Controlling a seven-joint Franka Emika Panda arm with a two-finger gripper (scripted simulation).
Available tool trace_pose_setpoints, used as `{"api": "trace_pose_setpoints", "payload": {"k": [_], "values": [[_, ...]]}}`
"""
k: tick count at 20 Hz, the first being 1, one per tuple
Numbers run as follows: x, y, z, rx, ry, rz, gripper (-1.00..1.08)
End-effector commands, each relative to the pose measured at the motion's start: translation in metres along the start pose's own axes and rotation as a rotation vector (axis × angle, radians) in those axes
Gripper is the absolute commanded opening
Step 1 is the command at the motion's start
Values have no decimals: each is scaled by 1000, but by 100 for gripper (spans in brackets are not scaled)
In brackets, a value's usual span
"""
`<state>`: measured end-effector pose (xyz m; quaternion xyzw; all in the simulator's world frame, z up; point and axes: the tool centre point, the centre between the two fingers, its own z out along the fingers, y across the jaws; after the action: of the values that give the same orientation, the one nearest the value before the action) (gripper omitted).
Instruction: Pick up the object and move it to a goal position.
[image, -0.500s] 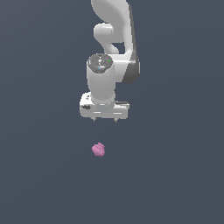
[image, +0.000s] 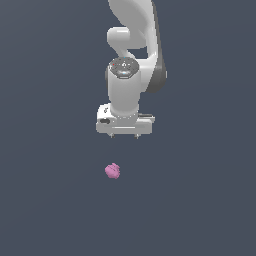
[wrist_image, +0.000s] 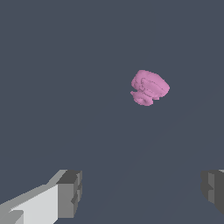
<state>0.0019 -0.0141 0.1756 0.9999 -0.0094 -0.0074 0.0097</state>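
Work has barely begun: my pincer (image: 124, 135) hangs wide open and empty above the floor, the pink blob (image: 113, 171) lies ungrasped below it, so grabbing and carrying remain.

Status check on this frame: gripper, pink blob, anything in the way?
Gripper open, empty, above the floor. Pink blob lies apart from the fingers, not between them, not grasped. Nothing in the way that shows.
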Motion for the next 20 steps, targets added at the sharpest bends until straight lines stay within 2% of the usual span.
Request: {"api": "trace_pose_setpoints", "payload": {"k": [1, 11, 20], "values": [[0, -4, -3, -4, 3, -10, 100], [13, 4, 8, 4, 3, 64, 100], [51, 23, 40, 17, 5, 275, 100]]}}
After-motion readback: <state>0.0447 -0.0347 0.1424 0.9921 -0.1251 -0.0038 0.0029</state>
